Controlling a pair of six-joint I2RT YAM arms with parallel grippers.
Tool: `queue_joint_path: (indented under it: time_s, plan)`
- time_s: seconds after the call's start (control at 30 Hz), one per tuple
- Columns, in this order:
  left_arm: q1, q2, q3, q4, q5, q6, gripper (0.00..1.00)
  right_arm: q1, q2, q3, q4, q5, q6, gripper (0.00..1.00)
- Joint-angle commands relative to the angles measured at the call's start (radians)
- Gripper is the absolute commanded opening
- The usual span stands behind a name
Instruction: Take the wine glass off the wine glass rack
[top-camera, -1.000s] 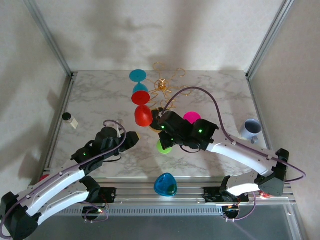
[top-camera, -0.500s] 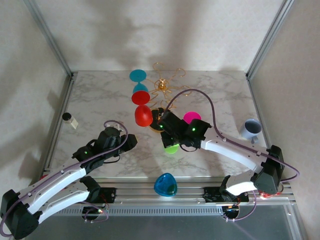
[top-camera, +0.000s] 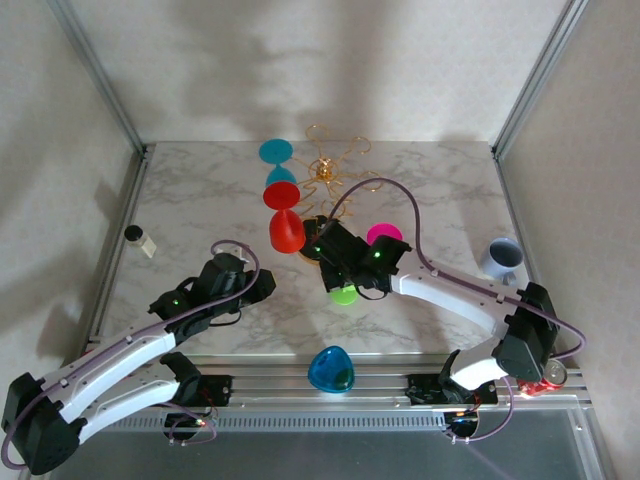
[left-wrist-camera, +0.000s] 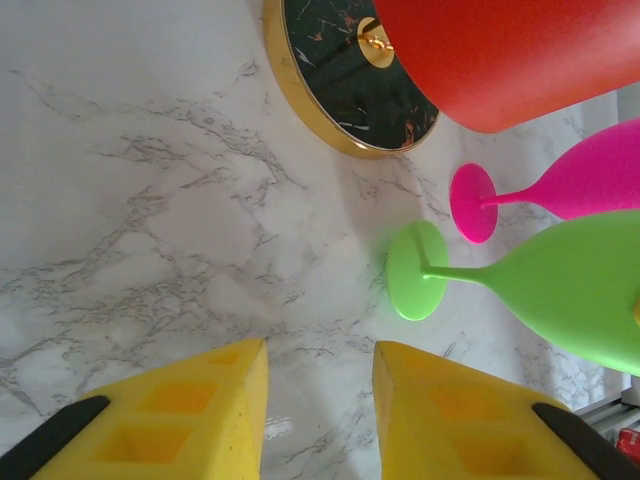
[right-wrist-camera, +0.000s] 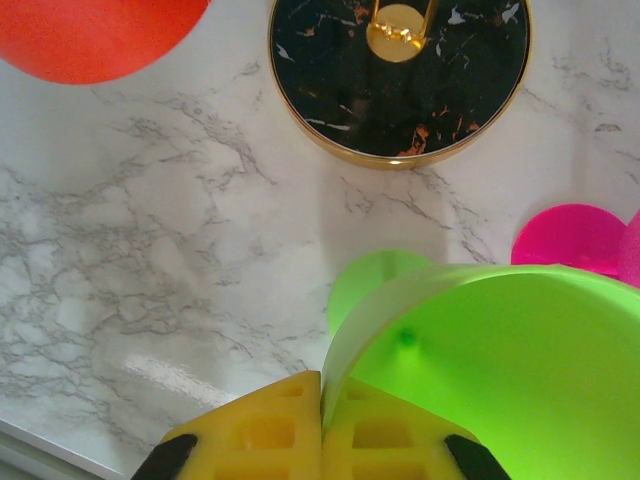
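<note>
The gold wire wine glass rack (top-camera: 325, 172) stands at the table's middle back on its round black base (right-wrist-camera: 400, 80). A red wine glass (top-camera: 285, 228) hangs upside down on its left side, with a teal wine glass (top-camera: 277, 153) behind it. My right gripper (right-wrist-camera: 322, 395) is shut on the rim of a green wine glass (right-wrist-camera: 480, 350), held upright off the rack, just in front of the base; its foot (left-wrist-camera: 418, 270) is low over the marble. My left gripper (left-wrist-camera: 320, 395) is open over bare marble to the green glass's left, holding nothing.
A pink wine glass (top-camera: 383, 235) stands to the right of the rack base, close to the green one. A blue glass (top-camera: 330, 370) lies at the near edge. There is a grey mug (top-camera: 503, 257) at the right and a small black-capped bottle (top-camera: 140, 239) at the left.
My right gripper has carried the green glass a little to the right, away from the rack base. The left arm has edged slightly nearer and its jaws have widened a touch.
</note>
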Motion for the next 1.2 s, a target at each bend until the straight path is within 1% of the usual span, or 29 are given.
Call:
queue_joint_path:
  time_s: [0.0, 0.37, 0.47, 0.53, 0.73, 0.8, 0.93, 1.17]
  plan:
    - [0.007, 0.001, 0.042, -0.012, -0.029, 0.023, 0.34, -0.005, 0.021, 0.022, 0.007, 0.002, -0.016, 0.00]
    - [0.007, -0.007, 0.037, -0.013, -0.032, 0.024, 0.34, -0.004, 0.040, 0.025, 0.022, -0.013, -0.016, 0.00]
    - [0.007, -0.010, 0.036, -0.012, -0.031, 0.023, 0.34, -0.004, 0.047, 0.029, 0.023, -0.010, -0.017, 0.04]
    - [0.007, -0.013, 0.035, -0.012, -0.032, 0.023, 0.34, -0.005, 0.048, 0.030, 0.021, -0.008, -0.018, 0.09]
    - [0.006, -0.016, 0.034, -0.010, -0.033, 0.023, 0.34, -0.005, 0.046, 0.040, 0.017, 0.002, -0.018, 0.19]
    - [0.007, -0.015, 0.032, -0.008, -0.034, 0.022, 0.34, -0.004, 0.046, 0.044, 0.013, 0.005, -0.021, 0.24]
    - [0.007, -0.012, 0.034, -0.003, -0.031, 0.024, 0.34, -0.004, 0.041, 0.050, 0.008, 0.015, -0.020, 0.30]
    - [0.007, -0.009, 0.035, 0.006, -0.028, 0.025, 0.34, -0.005, 0.019, 0.074, -0.009, 0.015, -0.024, 0.33]
